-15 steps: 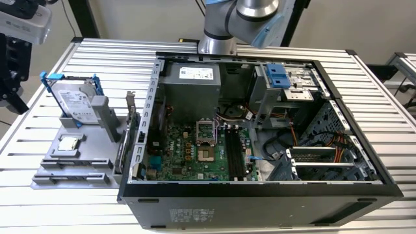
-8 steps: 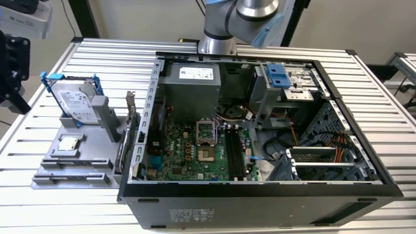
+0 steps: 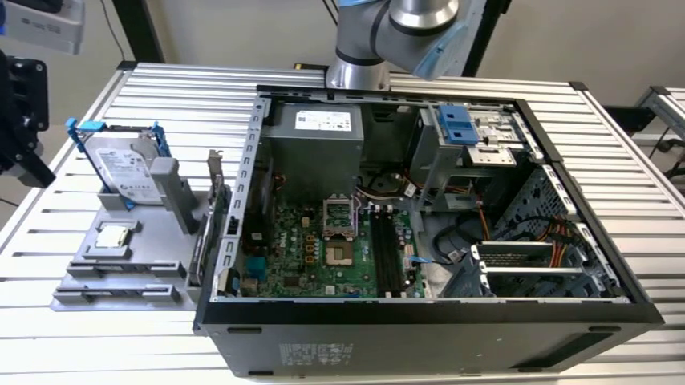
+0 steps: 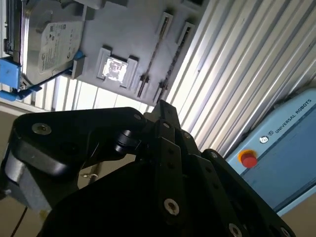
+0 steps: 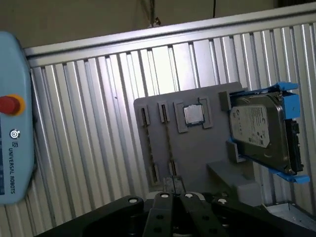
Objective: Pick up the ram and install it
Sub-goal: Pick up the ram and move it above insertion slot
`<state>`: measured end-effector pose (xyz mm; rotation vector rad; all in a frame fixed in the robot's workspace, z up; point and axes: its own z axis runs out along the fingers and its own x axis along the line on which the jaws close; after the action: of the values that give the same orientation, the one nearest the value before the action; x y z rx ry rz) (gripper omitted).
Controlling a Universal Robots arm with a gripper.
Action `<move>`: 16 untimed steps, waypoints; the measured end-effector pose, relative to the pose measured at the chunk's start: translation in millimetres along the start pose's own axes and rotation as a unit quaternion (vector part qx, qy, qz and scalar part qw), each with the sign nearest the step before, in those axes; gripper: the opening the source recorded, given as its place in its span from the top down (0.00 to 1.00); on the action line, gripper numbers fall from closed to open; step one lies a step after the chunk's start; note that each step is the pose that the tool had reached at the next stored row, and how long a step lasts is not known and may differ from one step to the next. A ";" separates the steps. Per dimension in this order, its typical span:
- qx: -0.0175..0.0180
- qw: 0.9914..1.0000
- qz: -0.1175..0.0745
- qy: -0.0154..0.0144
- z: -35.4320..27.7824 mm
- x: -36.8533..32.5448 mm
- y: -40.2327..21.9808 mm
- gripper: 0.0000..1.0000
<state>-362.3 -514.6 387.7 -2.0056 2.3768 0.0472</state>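
While my pincer (image 5: 173, 183) hangs clenched, empty, over gray holder (image 5: 197, 148), ram (image 5: 168, 143) seems to stand on edge in holder's slot. To do well, I judge: align along strip, grip mid-length, lift straight.

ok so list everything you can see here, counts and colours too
table: 1, silver, slatted, under everything
computer case: 1, black, open, on the table
motherboard: 1, green, inside the case
holder: 1, grey, on the table at the exterior view's left of the case
hard drive: 1, silver in a blue frame, standing in the holder
processor chip: 1, silver, square, flat in the holder
ram: 2, thin dark strips seen edge-on, in the holder slots beside the processor chip; hard to make out
control pendant: 1, pale blue with a red button, by the table
robot arm: 1, silver and pale blue, behind the case
gripper: 1, black, aimed at the holder's slots
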 end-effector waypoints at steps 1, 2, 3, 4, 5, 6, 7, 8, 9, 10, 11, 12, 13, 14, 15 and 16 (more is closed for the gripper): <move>0.000 1.000 -0.007 0.000 0.0 0.0 0.0 1.00; 0.000 1.000 -0.013 0.000 0.0 0.0 0.1 1.00; 0.000 1.000 -0.019 0.000 0.0 0.0 0.1 1.00; -0.001 1.000 -0.026 0.000 -0.1 0.0 0.2 1.00; -0.001 0.999 -0.032 0.000 -0.1 0.0 0.2 1.00; -0.001 0.999 -0.040 0.000 0.0 0.0 0.2 1.00; -0.002 0.999 -0.048 0.000 0.0 0.0 0.1 1.00; -0.002 0.998 -0.057 0.000 -0.1 0.0 0.1 1.00; -0.002 0.998 -0.066 0.000 0.0 0.0 0.1 1.00; -0.003 0.997 -0.074 0.000 0.0 0.0 0.1 1.00; -0.003 0.997 -0.082 0.000 0.0 0.0 0.1 1.00; -0.003 0.996 -0.090 0.000 0.0 0.0 0.1 1.00; -0.004 0.995 -0.095 0.000 -0.1 0.0 0.1 1.00; -0.004 0.995 -0.100 0.000 -0.1 0.0 0.1 1.00; -0.004 0.994 -0.105 0.000 0.0 0.0 0.1 1.00; -0.004 0.994 -0.110 0.000 0.0 0.0 0.1 1.00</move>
<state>-362.4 -514.6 387.7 -2.2581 2.1426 0.0514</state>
